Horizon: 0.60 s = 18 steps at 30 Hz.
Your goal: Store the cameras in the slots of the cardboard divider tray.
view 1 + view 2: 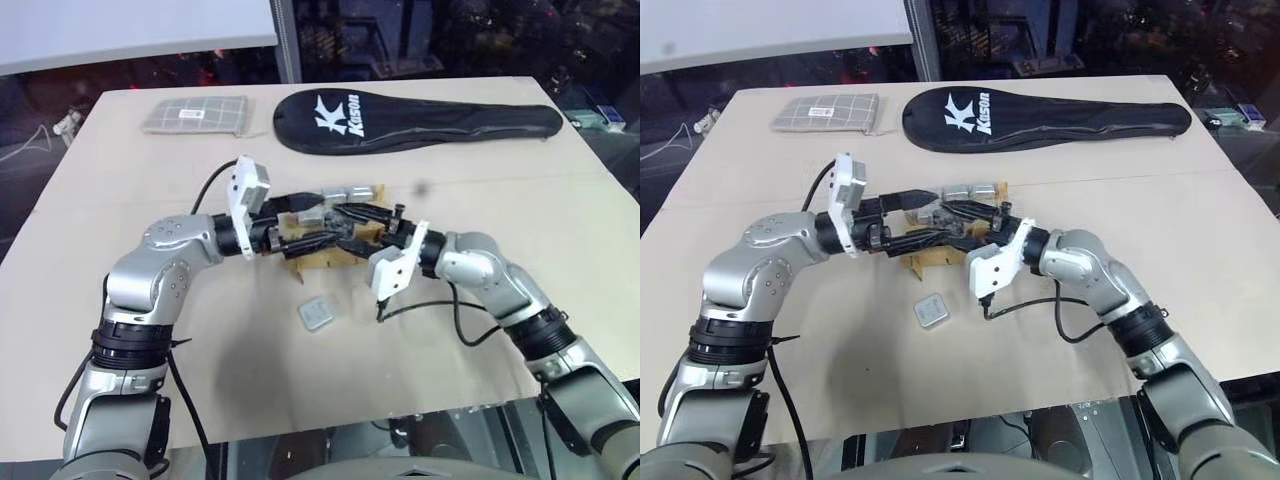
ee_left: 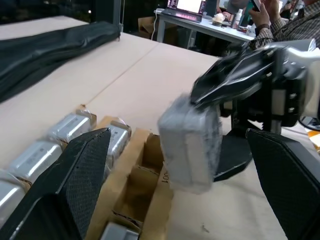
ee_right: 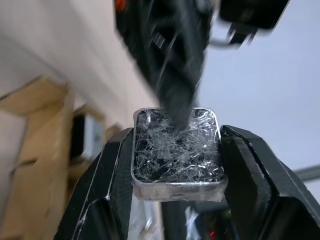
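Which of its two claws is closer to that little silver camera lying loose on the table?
The right gripper, though both hover above the cardboard divider tray, behind the loose camera. The right is shut on another camera; the open left gripper faces it.

A large white letter "K" is printed on the long black racket case [image 1: 420, 120], with the white brand word "Kason" set just beside it along the case's length. A small white label is seen on the flat grey checked pouch [image 1: 195, 114], but its print is too small to be read. A dark mark that may be a number is printed on the edge of one strip of the cardboard divider tray [image 2: 162, 177] in the left wrist view; it cannot be made out with certainty.
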Tool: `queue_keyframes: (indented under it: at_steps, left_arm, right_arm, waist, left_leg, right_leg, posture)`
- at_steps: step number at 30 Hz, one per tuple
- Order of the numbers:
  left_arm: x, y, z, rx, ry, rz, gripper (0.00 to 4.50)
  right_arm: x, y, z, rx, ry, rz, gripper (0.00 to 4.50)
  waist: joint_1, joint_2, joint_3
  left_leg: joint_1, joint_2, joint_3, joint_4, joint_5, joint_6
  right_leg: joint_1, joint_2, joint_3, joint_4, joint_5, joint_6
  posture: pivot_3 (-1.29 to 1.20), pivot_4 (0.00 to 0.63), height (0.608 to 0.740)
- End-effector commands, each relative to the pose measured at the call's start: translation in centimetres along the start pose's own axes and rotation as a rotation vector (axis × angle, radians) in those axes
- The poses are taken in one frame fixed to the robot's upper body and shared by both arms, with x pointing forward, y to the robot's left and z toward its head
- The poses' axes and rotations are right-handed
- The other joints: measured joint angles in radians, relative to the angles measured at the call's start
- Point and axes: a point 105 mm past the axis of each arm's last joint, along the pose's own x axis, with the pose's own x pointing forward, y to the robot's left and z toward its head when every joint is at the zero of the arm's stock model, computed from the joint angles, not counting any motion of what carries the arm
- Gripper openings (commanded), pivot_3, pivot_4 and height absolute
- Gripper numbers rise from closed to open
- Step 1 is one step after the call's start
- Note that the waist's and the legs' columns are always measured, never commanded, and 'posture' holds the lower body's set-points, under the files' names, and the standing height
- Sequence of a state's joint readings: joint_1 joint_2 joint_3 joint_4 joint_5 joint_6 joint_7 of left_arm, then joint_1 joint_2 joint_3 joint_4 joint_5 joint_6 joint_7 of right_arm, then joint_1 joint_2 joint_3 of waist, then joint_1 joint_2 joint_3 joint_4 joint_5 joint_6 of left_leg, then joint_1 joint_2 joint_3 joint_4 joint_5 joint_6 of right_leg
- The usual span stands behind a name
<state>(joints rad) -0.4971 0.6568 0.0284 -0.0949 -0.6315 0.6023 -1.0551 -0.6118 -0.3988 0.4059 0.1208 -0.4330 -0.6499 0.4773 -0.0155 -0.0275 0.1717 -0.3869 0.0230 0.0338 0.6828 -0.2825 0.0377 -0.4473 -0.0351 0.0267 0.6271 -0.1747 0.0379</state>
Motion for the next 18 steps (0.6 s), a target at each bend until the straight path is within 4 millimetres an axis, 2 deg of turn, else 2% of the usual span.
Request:
queue_keyframes:
  at_steps: [1, 8, 12, 16, 18]
  left_arm:
    - [-0.15, -0.71, 0.99, 0.012, -0.007, -0.063, 4.5]
    - [-0.06, -0.72, 1.46, -0.03, -0.019, -0.086, 4.5]
    - [-0.01, -0.87, 1.38, -0.057, -0.002, -0.109, 3.34]
    - [-0.03, -1.22, 1.03, -0.086, 0.027, -0.136, 1.43]
    - [-0.09, -1.34, 0.75, -0.095, 0.046, -0.145, 0.76]
  right_arm:
    - [0.23, -0.71, 0.78, -0.033, -0.052, -0.035, 1.92]
    - [0.36, -0.13, 1.11, -0.032, -0.08, -0.023, 1.92]
    - [0.42, -0.16, 1.31, -0.028, -0.092, -0.027, 1.92]
    - [0.43, -0.23, 1.41, -0.032, -0.095, -0.033, 1.92]
    - [0.44, -0.29, 1.41, -0.035, -0.095, -0.038, 1.92]
  waist:
    - [0.0, 0.0, 0.0]
    - [-0.001, 0.0, 0.0]
    - [-0.001, 0.0, 0.0]
    - [-0.001, 0.0, 0.0]
    - [-0.001, 0.0, 0.0]
  left_leg:
    - [0.0, 0.0, 0.0, 0.0, 0.0, 0.0]
    - [0.0, 0.0, 0.0, 0.001, 0.0, 0.0]
    - [0.0, 0.0, 0.0, 0.001, 0.0, 0.0]
    - [0.0, 0.0, 0.0, 0.001, 0.0, 0.0]
    - [0.0, 0.0, 0.0, 0.001, 0.0, 0.0]
  right_leg:
    - [0.0, 0.0, 0.0, 0.0, 0.0, 0.0]
    - [0.0, 0.0, 0.0, 0.0, 0.0, 0.0]
    - [0.0, 0.0, 0.0, 0.001, 0.0, 0.0]
    - [0.0, 0.0, 0.0, 0.001, 0.0, 0.0]
    - [0.0, 0.0, 0.0, 0.001, 0.0, 0.0]
  posture:
    - [0.0, 0.15, 0.74]
    - [0.0, 0.15, 0.74]
    - [0.0, 0.15, 0.74]
    - [0.0, 0.15, 0.74]
    - [0.0, 0.15, 0.74]
